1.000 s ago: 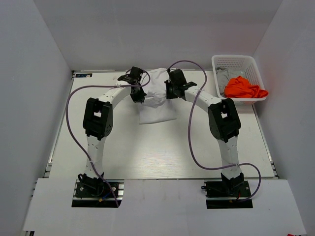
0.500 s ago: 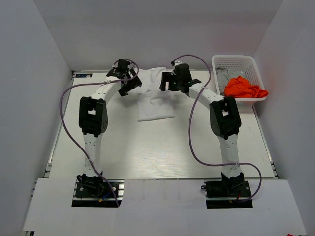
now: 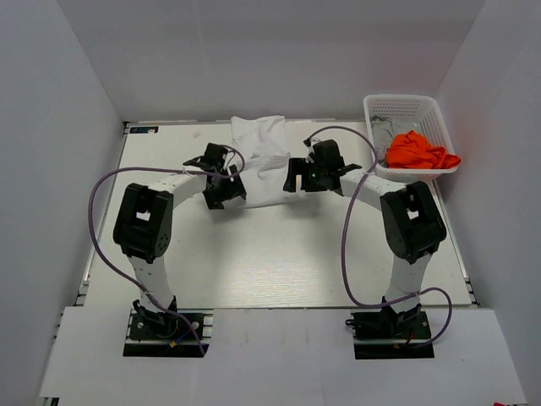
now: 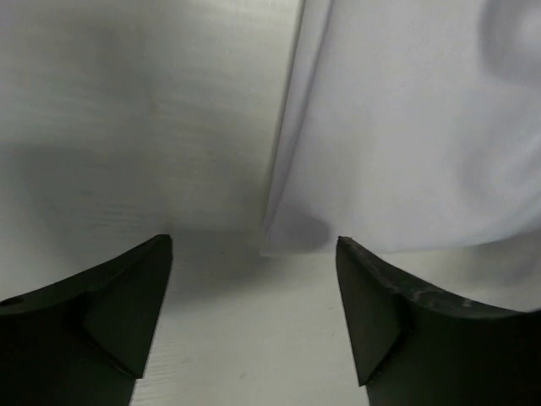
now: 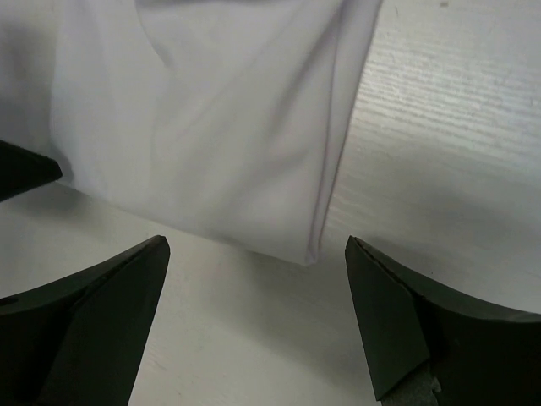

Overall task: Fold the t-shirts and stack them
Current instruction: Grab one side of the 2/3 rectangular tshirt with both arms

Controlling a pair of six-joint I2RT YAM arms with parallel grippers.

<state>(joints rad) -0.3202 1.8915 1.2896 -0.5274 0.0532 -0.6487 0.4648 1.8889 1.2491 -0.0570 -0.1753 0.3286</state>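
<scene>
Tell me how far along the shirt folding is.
The white shirt lies on the table, apparently folded to a narrow panel. The left tool and right tool sit open at its near corners, gripping nothing. The orange shirt and grey shirt lie crumpled in the basket; nothing is stacked yet.

White t-shirt (image 3: 262, 161): matt cloth, smooth, soft creases. Orange t-shirt (image 3: 418, 153): matt cloth, crumpled. Worktop (image 5: 439, 127): pale wood-grain finish, fine lines, faint sheen. Basket (image 3: 406, 105): white plastic lattice, slight gloss. Left hand (image 4: 254, 279) fingers (image 4: 118, 313): matt black plastic.
</scene>
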